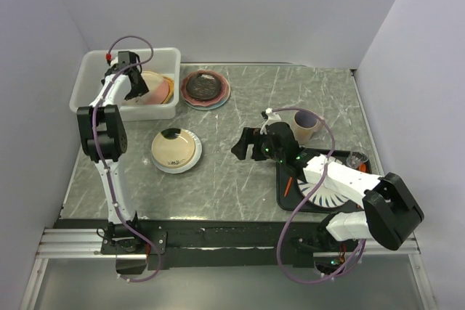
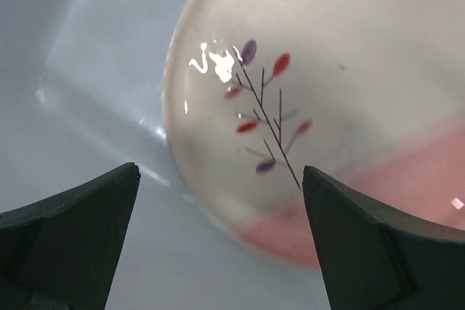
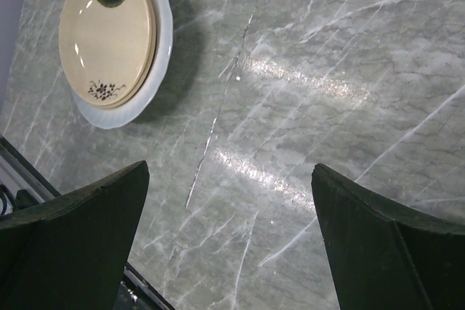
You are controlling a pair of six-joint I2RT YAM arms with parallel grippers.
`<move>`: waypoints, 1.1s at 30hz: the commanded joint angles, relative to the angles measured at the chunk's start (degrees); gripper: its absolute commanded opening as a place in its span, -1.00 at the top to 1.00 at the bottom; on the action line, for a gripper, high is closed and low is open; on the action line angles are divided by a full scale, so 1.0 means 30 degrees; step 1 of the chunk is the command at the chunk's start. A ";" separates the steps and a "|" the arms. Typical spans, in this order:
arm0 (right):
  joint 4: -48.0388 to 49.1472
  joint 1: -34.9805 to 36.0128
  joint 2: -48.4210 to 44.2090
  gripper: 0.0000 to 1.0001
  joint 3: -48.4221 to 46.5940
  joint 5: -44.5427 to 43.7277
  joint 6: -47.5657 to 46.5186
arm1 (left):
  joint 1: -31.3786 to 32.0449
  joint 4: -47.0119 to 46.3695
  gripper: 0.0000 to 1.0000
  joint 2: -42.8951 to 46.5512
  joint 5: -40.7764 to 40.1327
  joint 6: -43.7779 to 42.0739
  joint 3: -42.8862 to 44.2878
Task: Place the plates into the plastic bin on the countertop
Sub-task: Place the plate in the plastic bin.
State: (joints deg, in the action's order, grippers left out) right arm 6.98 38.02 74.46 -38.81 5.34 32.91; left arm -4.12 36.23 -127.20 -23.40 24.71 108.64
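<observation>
The translucent white plastic bin [image 1: 95,65] stands at the back left of the countertop [image 1: 240,179]. A pink and cream plate [image 1: 155,86] leans inside it over an orange one [image 1: 169,89]; the left wrist view shows its leaf-sprig face [image 2: 305,92]. My left gripper [image 1: 134,86] is inside the bin, open and empty [image 2: 218,223] over the plate's edge. A tan-gold plate on a white plate [image 1: 176,149] lies mid-left, also in the right wrist view [image 3: 109,38]. A dark brown plate on a pink plate [image 1: 205,87] on a blue-gray one lies right of the bin. My right gripper [image 1: 245,147] hovers open and empty [image 3: 229,208] above bare countertop.
A black rectangular tray [image 1: 285,195] at the front right holds a white plate with dark radial stripes [image 1: 328,192] and an orange item [image 1: 289,185]. A tan cup [image 1: 305,125] and a small glass [image 1: 356,159] stand nearby. Walls close in left, back and right.
</observation>
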 commanded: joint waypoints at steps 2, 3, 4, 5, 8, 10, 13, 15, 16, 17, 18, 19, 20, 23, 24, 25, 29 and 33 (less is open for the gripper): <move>0.0368 0.0129 -0.1000 -1.00 0.0426 -0.0346 -0.0304 | 0.0816 -0.2436 -0.99 0.4717 -0.1633 -0.0179 -0.1727; 0.0368 0.0129 -0.0942 -1.00 0.0426 -0.0317 -0.0275 | 0.1020 -0.2495 -0.99 0.4926 -0.1779 -0.0180 -0.1847; 0.0368 0.0158 -0.0884 -1.00 0.0426 -0.0316 -0.0246 | 0.1109 -0.2583 -0.99 0.5102 -0.2071 -0.0180 -0.1993; 0.0397 0.0159 -0.0883 -1.00 0.0513 -0.0287 -0.0246 | 0.1255 -0.2642 -0.99 0.5394 -0.2132 -0.0180 -0.2053; 0.0485 0.0129 -0.1029 -1.00 0.0689 -0.0375 -0.0217 | 0.1807 -0.2613 -0.99 0.5863 -0.2628 -0.0267 -0.2111; 0.0514 0.0130 -0.1058 -1.00 0.0719 -0.0404 -0.0246 | 0.2046 -0.2468 -0.99 0.6070 -0.2922 -0.0326 -0.2083; 0.0660 0.0129 -0.1000 -1.00 0.0748 -0.0375 -0.0217 | 0.2515 -0.2437 -0.99 0.6771 -0.3099 -0.0326 -0.2315; 0.0748 0.0130 -0.0884 -1.00 0.0777 -0.0317 -0.0246 | 0.3012 -0.2700 -0.99 0.7562 -0.3216 -0.0385 -0.2637; 0.0748 0.0129 -0.0825 -1.00 0.0690 -0.0316 -0.0275 | 0.3217 -0.2788 -0.99 0.7826 -0.3245 -0.0356 -0.3016; 0.0748 0.0129 -0.0795 -1.00 0.0690 -0.0316 -0.0246 | 0.3480 -0.2992 -0.99 0.8380 -0.3188 -0.0356 -0.3223; 0.0748 0.0129 -0.0737 -1.00 0.0719 -0.0346 -0.0275 | 0.3599 -0.3023 -0.99 0.8675 -0.2752 -0.0240 -0.3399; 0.0864 0.0129 -0.0737 -1.00 0.0748 -0.0317 -0.0246 | 0.3716 -0.3197 -0.99 0.8997 -0.2545 -0.0209 -0.3923; 0.0924 0.0158 -0.0737 -1.00 0.0777 -0.0316 -0.0217 | 0.4036 -0.3373 -0.99 0.9667 -0.2514 -0.0151 -0.4218; 0.1187 0.0130 -0.0620 -1.00 0.0894 -0.0287 -0.0188 | 0.4360 -0.4281 -0.99 1.1307 -0.1374 0.0024 -0.5887; 0.1246 0.0158 -0.0532 -1.00 0.0924 -0.0258 -0.0158 | 0.4391 -0.4863 -0.99 1.1721 -0.0472 0.0112 -0.6906; 0.1449 0.0130 -0.0502 -1.00 0.0982 -0.0142 -0.0129 | 0.4420 -0.5043 -0.99 1.2508 -0.0172 0.0374 -0.7380; 0.1598 0.0130 0.0140 -1.00 0.0836 0.0064 -0.0099 | 0.4683 -0.6214 -0.99 1.4241 0.1466 0.0728 -0.9783; 0.1861 0.0159 0.0347 -1.00 0.0924 0.0240 0.0017 | 0.4742 -0.6569 -0.99 1.5094 0.2906 0.0817 -1.0754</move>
State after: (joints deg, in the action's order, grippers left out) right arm 9.72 38.06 75.05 -36.27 5.56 32.97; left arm 9.63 20.53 -84.36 -20.69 26.20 78.00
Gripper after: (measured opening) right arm 0.998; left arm 0.995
